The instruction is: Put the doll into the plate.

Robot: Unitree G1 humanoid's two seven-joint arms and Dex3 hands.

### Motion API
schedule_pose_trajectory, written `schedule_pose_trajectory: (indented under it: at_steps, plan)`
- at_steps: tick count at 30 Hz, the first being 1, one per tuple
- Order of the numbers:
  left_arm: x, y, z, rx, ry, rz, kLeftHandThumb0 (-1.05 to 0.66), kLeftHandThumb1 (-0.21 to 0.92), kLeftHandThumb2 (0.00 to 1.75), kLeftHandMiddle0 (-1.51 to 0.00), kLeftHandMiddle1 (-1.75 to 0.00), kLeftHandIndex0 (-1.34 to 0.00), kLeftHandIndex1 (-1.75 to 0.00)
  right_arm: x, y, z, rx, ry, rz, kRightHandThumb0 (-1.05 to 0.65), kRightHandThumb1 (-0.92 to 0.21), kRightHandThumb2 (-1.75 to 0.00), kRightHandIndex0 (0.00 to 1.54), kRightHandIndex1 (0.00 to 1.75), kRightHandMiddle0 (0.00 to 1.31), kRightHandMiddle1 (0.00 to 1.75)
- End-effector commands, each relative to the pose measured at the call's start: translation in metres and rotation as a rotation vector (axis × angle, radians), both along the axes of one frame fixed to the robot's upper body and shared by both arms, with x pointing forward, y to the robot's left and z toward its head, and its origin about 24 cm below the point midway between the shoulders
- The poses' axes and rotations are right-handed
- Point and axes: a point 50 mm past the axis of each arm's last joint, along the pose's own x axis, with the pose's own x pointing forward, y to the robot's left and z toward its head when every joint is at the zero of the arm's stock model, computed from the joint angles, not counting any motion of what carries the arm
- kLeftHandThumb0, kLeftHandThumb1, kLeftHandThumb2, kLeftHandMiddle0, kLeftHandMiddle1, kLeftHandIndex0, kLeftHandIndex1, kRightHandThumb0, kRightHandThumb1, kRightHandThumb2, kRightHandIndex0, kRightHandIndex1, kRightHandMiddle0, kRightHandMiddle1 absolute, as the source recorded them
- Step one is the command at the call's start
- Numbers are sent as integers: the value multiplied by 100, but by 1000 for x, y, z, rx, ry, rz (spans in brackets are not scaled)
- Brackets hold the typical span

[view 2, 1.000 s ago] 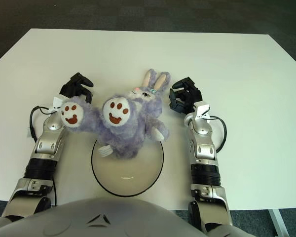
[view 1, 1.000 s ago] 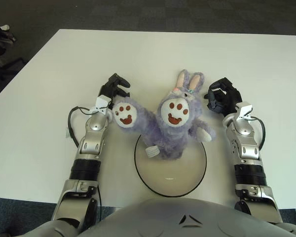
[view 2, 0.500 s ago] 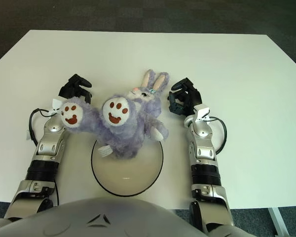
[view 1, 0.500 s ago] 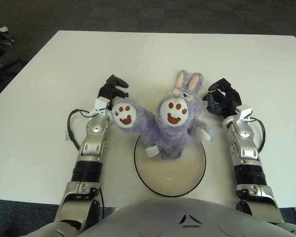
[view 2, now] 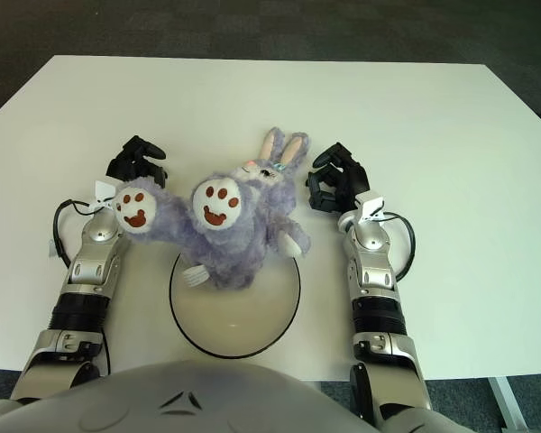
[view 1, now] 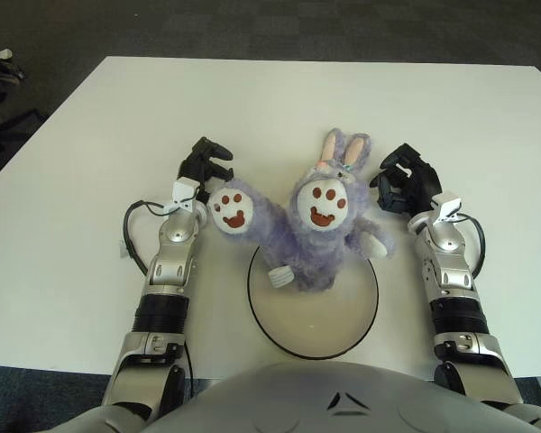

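A purple plush rabbit, the doll (view 1: 320, 239), lies on its back on a white table (view 1: 90, 135), both soled feet raised toward the camera. Its rump and lower body sit over the far rim of a round, black-edged plate (view 1: 316, 316), while its head and ears stretch away onto the table beyond the rim. One leg sticks out past the plate toward the robot's left.

The left hand (view 1: 203, 164) shows just beyond that raised foot, fingers loosely curled and gripping nothing — it appears to be apart from the plush, though the foot hides part of the gap. The right hand (view 1: 404, 179) sits just beside the doll's head and ear, fingers half curled and open, also holding nothing.

The doll looks only partly placed. To finish the step well, the hands would likely need to close in from both sides and cup the soft body low down, not the floppy ears or a single leg, which would just bend. Then the doll should be drawn toward the robot — until head and stray leg clear the far rim. Plush drags on the table and may nudge the light plate, so a slight lift would likely beat a push.
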Motion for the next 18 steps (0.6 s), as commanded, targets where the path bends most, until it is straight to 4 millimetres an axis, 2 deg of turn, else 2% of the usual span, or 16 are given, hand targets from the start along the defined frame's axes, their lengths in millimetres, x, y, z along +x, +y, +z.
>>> schedule_pose_trajectory:
  at_steps: [1, 18]
  plan:
    - [-15, 5, -27, -19, 107, 52, -1, 29, 136, -52, -175, -51, -175, -19, -4, -37, 39, 157, -31, -1, -23, -131, 73, 143, 56, 175]
    - [-19, 6, -29, -55, 120, 56, -1, 29, 136, -52, -175, -50, -175, -20, -4, -37, 53, 164, -53, -1, -24, -132, 68, 150, 56, 175]
